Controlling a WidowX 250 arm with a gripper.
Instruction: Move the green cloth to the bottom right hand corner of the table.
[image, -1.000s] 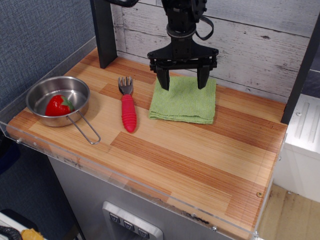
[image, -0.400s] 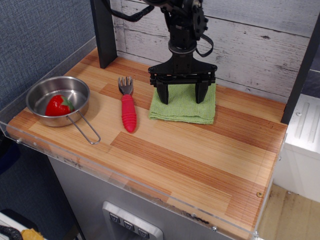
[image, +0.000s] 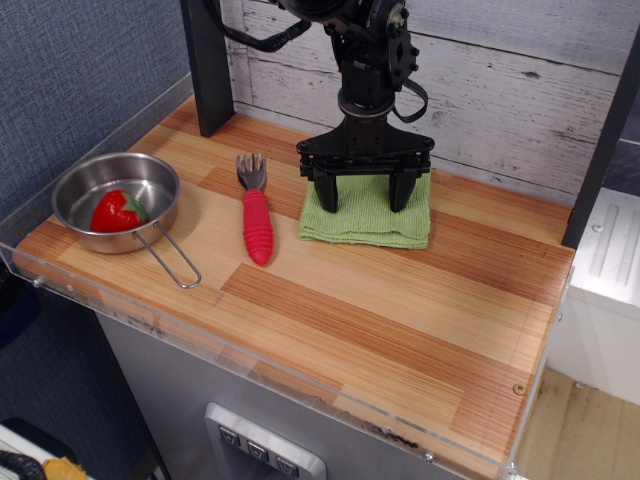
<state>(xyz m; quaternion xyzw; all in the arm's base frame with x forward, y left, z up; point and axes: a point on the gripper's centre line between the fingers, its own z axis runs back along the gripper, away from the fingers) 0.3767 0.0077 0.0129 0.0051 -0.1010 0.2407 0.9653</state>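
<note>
The green cloth (image: 365, 222) lies folded flat on the wooden table (image: 380, 320), at the back middle. My black gripper (image: 364, 197) hangs straight down over the cloth with its two fingers spread wide. The fingertips (image: 328, 200) are down at the cloth's surface near its left and right sides. I cannot tell whether they press into it. The back part of the cloth is hidden behind the gripper. Nothing is held.
A fork with a red handle (image: 256, 215) lies left of the cloth. A steel pan (image: 122, 205) holding a red strawberry (image: 117, 211) stands at the front left. A black post (image: 208, 62) rises at the back left. A clear rim edges the table.
The gripper has come down from above the cloth until its open fingertips reach the cloth's surface. The cloth, fork and pan have not moved.
</note>
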